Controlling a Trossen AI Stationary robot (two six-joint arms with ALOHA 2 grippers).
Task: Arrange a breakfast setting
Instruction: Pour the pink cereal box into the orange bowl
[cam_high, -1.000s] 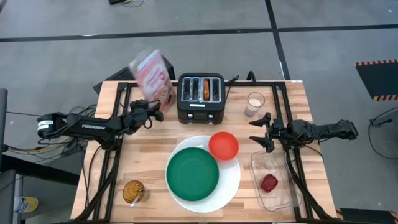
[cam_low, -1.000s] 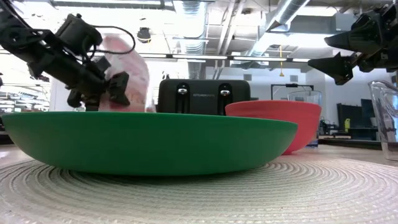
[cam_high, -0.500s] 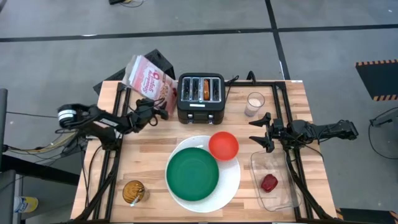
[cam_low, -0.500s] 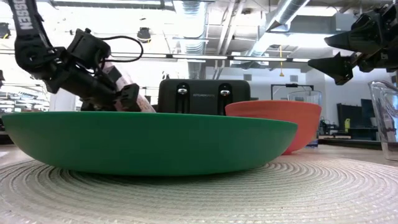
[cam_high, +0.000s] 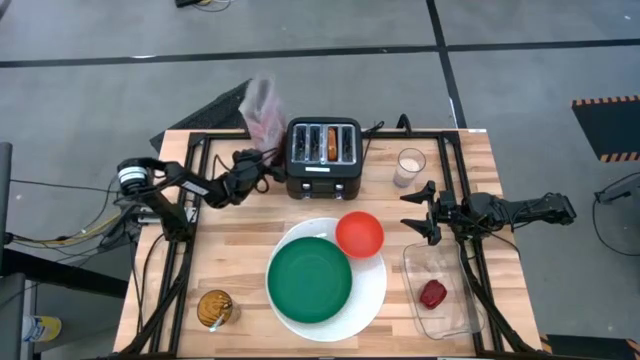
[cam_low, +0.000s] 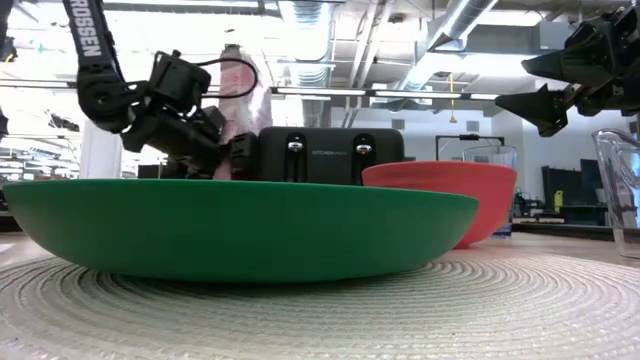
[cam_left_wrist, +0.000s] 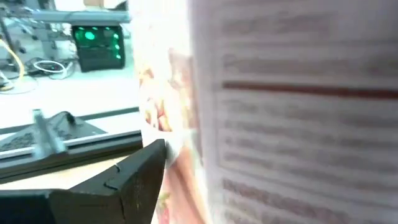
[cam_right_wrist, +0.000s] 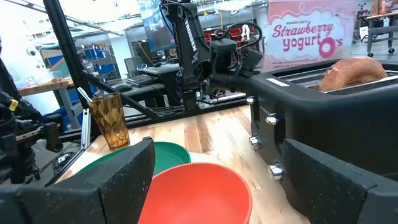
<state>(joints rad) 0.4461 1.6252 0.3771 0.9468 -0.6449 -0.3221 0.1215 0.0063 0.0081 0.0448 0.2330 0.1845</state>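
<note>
Wooden table (cam_high: 240, 250) with a black frame, standing on a grey floor marked with dark lines.

Setting, near the front middle of the table: large white plate (cam_high: 374, 290); smaller green plate (cam_high: 309, 279) lying on it toward the left; small red bowl (cam_high: 359, 234) resting on the white plate's back right rim. In the low view the green plate (cam_low: 240, 225) fills the foreground, with the red bowl (cam_low: 450, 195) just behind it to the right.

Black toaster (cam_high: 321, 156) at the back middle — a toasted bagel (cam_high: 330, 141) stands in one slot, seen browned in the right wrist view (cam_right_wrist: 354, 71).

Clear plastic tray (cam_high: 445, 290) at the front right, holding a small red food piece (cam_high: 432, 293).

Other items: amber glass (cam_high: 213, 308) at the front left corner; a cup of white liquid (cam_high: 409, 166) at the back right.

Left gripper (cam_high: 255, 165) just left of the toaster, its fingers pinching a pink cereal box (cam_high: 262, 108) that rises tilted over the table's back edge. The box (cam_left_wrist: 292, 112) fills the left wrist view, one dark finger (cam_left_wrist: 134, 180) against it. The right wrist view reads "Strawberry yogurt O's" on the box (cam_right_wrist: 311, 34).

Right gripper (cam_high: 425, 213) hangs over the right side of the table, between the cup and the tray, fingers spread and holding nothing.
</note>
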